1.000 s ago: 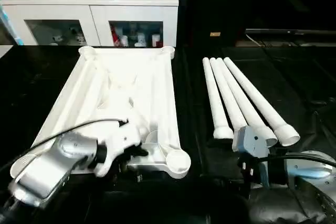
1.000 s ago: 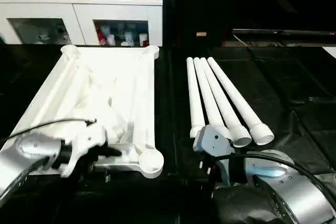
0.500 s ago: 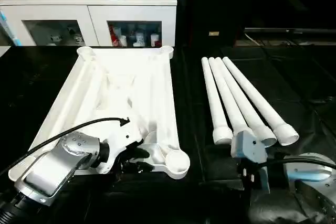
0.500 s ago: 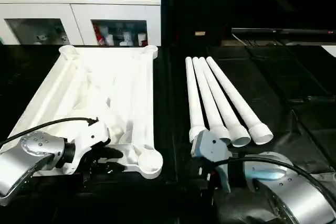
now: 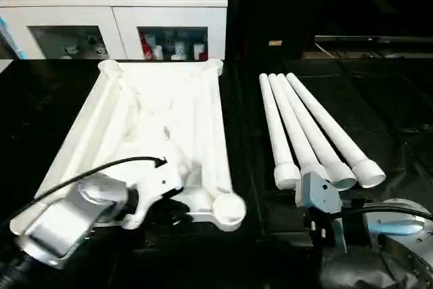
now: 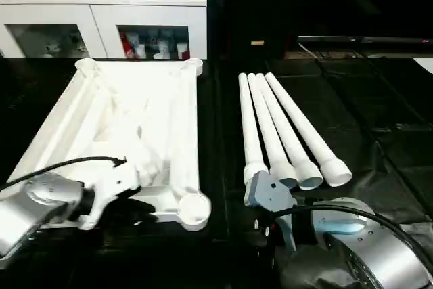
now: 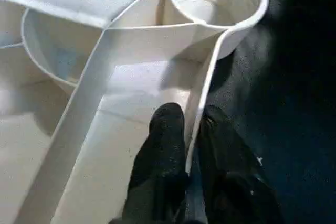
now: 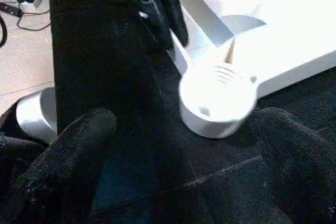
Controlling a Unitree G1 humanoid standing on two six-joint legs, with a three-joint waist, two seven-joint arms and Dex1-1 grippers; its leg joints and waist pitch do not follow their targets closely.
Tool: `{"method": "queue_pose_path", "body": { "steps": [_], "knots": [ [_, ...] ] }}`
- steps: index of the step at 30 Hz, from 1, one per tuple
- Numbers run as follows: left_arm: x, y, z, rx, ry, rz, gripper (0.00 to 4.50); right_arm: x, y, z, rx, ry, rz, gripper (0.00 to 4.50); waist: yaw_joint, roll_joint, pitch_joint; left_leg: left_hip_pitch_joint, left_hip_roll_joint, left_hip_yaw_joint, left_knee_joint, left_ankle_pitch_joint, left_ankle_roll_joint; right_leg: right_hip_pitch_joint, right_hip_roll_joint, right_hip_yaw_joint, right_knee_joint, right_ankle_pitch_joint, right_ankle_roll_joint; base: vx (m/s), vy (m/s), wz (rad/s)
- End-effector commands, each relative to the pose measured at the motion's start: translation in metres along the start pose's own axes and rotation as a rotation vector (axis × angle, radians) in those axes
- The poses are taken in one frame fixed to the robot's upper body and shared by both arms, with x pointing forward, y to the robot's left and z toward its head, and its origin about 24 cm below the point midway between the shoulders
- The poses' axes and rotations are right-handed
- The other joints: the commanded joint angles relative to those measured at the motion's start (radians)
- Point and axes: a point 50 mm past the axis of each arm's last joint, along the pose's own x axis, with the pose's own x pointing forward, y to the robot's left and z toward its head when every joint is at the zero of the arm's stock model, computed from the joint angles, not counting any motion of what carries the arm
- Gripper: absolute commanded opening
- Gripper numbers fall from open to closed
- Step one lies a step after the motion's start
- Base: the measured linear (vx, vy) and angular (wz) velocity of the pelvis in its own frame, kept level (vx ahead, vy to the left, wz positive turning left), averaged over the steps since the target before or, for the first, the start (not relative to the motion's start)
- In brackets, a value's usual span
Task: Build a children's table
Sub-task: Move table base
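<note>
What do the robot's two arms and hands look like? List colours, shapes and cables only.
Both forearms are rounded silver cylinders. The left arm ends in a white wrist housing with a thin black cable arching over it; the left hand has two stubby, matte black fingers. The right arm carries a grey-blue angular block and a black cable; the right hand's fingers are black too.

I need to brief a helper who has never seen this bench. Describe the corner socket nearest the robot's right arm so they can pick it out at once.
On the black work surface lies the white table top, ribbed underside up, left of four white legs. Follow its edge facing the legs towards the robot to the round corner socket. Of the four corners, it alone has the left end effector clamped on the thin rim beside it.
</note>
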Motion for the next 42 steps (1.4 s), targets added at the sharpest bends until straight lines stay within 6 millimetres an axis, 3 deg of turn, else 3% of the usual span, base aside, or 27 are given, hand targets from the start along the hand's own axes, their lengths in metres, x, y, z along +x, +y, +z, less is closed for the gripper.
{"method": "queue_pose_path", "body": {
  "steps": [1,5,6,10,12,13,17,18,21,27,28,29,31,33,34,36,37,38,39,41,42],
  "knots": [
    [-0.006,0.017,0.0,-0.079,-0.019,0.144,0.27,0.0,-0.003,0.002,-0.02,0.005,-0.012,4.5,0.0,-0.005,-0.037,0.008,0.065,-0.025,-0.081,-0.251,0.004,0.02,-0.088,0.05,-0.091,-0.214,-0.201,0.0,0.0,0.0],
    [-0.003,0.02,0.002,-0.06,-0.035,0.172,0.06,0.0,-0.005,0.003,-0.028,0.002,-0.023,4.5,-0.009,-0.01,-0.038,-0.001,0.062,-0.027,-0.081,-0.221,0.017,0.025,-0.086,0.048,-0.095,-0.227,-0.179,0.0,0.0,0.0],
    [-0.003,0.02,0.002,-0.054,-0.036,0.17,0.06,0.001,-0.005,0.003,-0.03,0.001,-0.025,4.5,-0.01,-0.009,-0.039,0.002,0.063,-0.027,-0.079,-0.22,0.018,0.023,-0.086,0.048,-0.095,-0.226,-0.178,0.0,0.0,0.0],
    [0.001,0.018,0.004,0.043,-0.054,0.137,0.02,0.001,-0.005,0.004,-0.034,0.0,-0.029,4.5,-0.013,-0.004,-0.047,0.001,0.065,-0.026,-0.071,-0.147,0.045,0.024,-0.083,0.047,-0.082,-0.065,-0.21,0.0,0.0,0.0],
    [0.004,0.015,0.005,0.107,-0.083,0.105,0.02,0.001,-0.006,0.004,-0.037,0.0,-0.032,4.5,-0.01,-0.008,-0.044,0.0,0.065,-0.025,-0.072,-0.154,0.055,0.023,-0.083,0.047,-0.085,-0.063,-0.212,0.0,0.0,0.0],
    [0.004,0.015,0.005,0.107,-0.083,0.105,0.02,0.001,-0.006,0.004,-0.037,0.0,-0.032,4.5,-0.007,-0.005,-0.045,0.002,0.067,-0.024,-0.073,-0.166,0.051,0.022,-0.085,0.047,-0.084,-0.075,-0.213,0.0,0.0,0.0],
    [0.007,0.014,-0.002,0.213,-0.083,0.038,0.02,0.001,-0.007,0.003,-0.04,-0.002,-0.046,4.5,0.008,-0.012,-0.043,0.008,0.072,-0.021,-0.077,-0.195,0.038,0.014,-0.086,0.05,-0.087,-0.129,-0.195,0.0,0.0,0.0],
    [0.007,0.013,-0.003,0.218,-0.078,0.022,0.02,0.001,-0.008,0.003,-0.039,-0.002,-0.048,4.5,0.008,-0.021,-0.042,0.009,0.072,-0.019,-0.077,-0.198,0.037,0.014,-0.086,0.051,-0.087,-0.133,-0.193,0.0,0.0,0.0],
    [0.009,0.016,-0.006,0.24,-0.04,-0.01,0.02,0.003,-0.01,0.002,-0.037,0.002,-0.061,4.5,0.018,-0.018,-0.041,0.011,0.073,-0.018,-0.08,-0.193,0.029,0.011,-0.088,0.051,-0.085,-0.152,-0.184,0.0,0.0,0.0],
    [0.009,0.02,-0.008,0.243,-0.038,-0.025,0.02,0.003,-0.016,0.002,-0.042,0.014,-0.121,4.5,0.023,-0.008,-0.042,0.014,0.074,-0.016,-0.082,-0.223,-0.004,0.009,-0.089,0.054,-0.085,-0.168,-0.173,0.0,0.0,0.0],
    [0.008,0.02,-0.009,0.243,-0.045,-0.018,0.02,0.002,-0.018,0.003,-0.018,0.001,-0.141,4.5,0.021,-0.01,-0.042,0.013,0.072,-0.015,-0.082,-0.224,-0.006,0.009,-0.089,0.054,-0.086,-0.166,-0.172,0.0,0.0,0.0],
    [0.005,0.019,-0.008,0.225,-0.061,-0.026,0.02,0.002,-0.02,0.005,0.005,-0.026,-0.153,4.5,0.021,-0.005,-0.043,0.013,0.071,-0.016,-0.082,-0.224,-0.007,0.009,-0.089,0.054,-0.084,-0.168,-0.175,0.0,0.0,0.0],
    [-0.001,0.016,-0.008,0.214,-0.084,-0.055,0.44,0.002,-0.024,0.009,0.045,-0.064,-0.182,4.5,0.019,-0.009,-0.044,0.011,0.071,-0.015,-0.082,-0.221,-0.009,0.011,-0.089,0.052,-0.085,-0.166,-0.181,0.0,0.0,0.0],
    [-0.005,0.015,-0.007,0.21,-0.096,-0.059,0.44,0.003,-0.028,0.012,0.059,-0.089,-0.216,4.5,0.018,-0.009,-0.046,0.01,0.072,-0.015,-0.083,-0.204,-0.004,0.009,-0.087,0.052,-0.08,-0.148,-0.183,0.0,0.0,0.0],
    [-0.012,0.013,-0.005,0.204,-0.118,-0.059,0.59,0.004,-0.035,0.017,0.094,-0.136,-0.271,4.5,0.016,-0.017,-0.047,0.01,0.072,-0.013,-0.082,-0.19,-0.006,0.01,-0.084,0.05,-0.077,-0.124,-0.184,0.0,0.0,0.0],
    [-0.02,0.014,-0.001,0.212,-0.136,-0.04,0.81,0.006,-0.043,0.023,0.114,-0.182,-0.327,4.5,0.012,-0.013,-0.049,0.01,0.071,-0.012,-0.08,-0.169,-0.006,0.007,-0.084,0.048,-0.071,-0.092,-0.2,0.0,0.0,0.0],
    [-0.026,0.016,0.002,0.225,-0.136,-0.019,0.81,0.007,-0.045,0.027,0.116,-0.197,-0.339,4.5,0.011,-0.026,-0.05,0.012,0.072,-0.008,-0.08,-0.154,-0.004,0.007,-0.082,0.048,-0.071,-0.067,-0.206,0.0,0.0,0.0],
    [-0.028,0.017,0.003,0.232,-0.134,-0.009,0.86,0.008,-0.046,0.029,0.106,-0.202,-0.342,4.5,0.011,-0.017,-0.051,0.01,0.07,-0.008,-0.079,-0.14,-0.005,0.007,-0.081,0.047,-0.065,-0.045,-0.21,0.0,0.0,0.0],
    [-0.032,0.017,0.005,0.239,-0.132,-0.002,0.91,0.01,-0.048,0.032,0.075,-0.206,-0.355,4.5,0.011,-0.016,-0.049,0.012,0.071,-0.007,-0.078,-0.139,-0.006,0.005,-0.081,0.047,-0.065,-0.036,-0.209,0.0,0.0,0.0],
    [-0.041,0.016,0.013,0.253,-0.156,0.017,1.15,0.017,-0.052,0.041,0.004,-0.265,-0.365,4.5,0.009,-0.026,-0.048,0.009,0.069,-0.004,-0.078,-0.144,-0.012,0.008,-0.082,0.047,-0.064,-0.033,-0.199,0.0,0.0,0.0],
    [-0.043,0.015,0.015,0.257,-0.167,0.018,1.22,0.019,-0.051,0.044,0.022,-0.31,-0.348,4.5,0.008,-0.023,-0.048,0.01,0.068,-0.004,-0.078,-0.148,-0.013,0.007,-0.084,0.048,-0.064,-0.04,-0.201,0.0,0.0,0.0]
  ]
}}
